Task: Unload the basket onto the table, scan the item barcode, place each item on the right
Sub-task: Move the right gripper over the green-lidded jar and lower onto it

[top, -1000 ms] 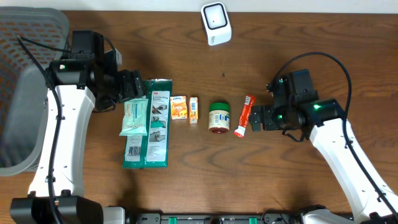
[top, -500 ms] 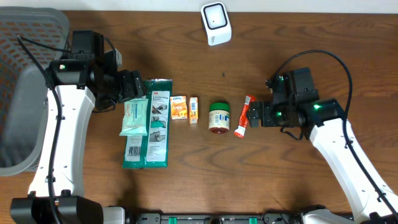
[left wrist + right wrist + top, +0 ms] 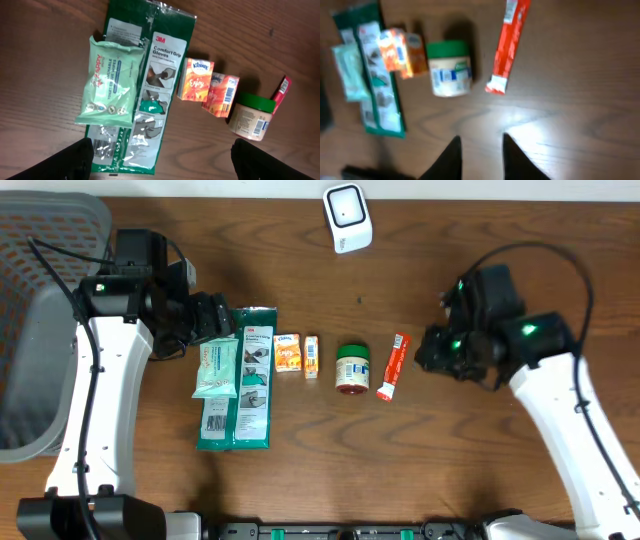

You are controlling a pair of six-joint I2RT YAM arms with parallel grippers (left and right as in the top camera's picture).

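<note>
The right arm reaches in from 3 o'clock, blurred. Its claw (image 3: 480, 139) hovers above the desk (image 3: 450, 460), fingers narrowly parted around nothing. The red sachet (image 3: 393, 365) lies flat at the claw's 9 o'clock, apart from it, beside the green-lidded jar (image 3: 352, 368). The left claw (image 3: 161, 150) hangs wide open over the wipes pack (image 3: 111, 80).

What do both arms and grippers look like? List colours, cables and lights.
The left arm and right arm have white shells, black joints, small green lights and looping black cables. The left gripper and right gripper are black; the right's fingers look dark and tapered.
</note>
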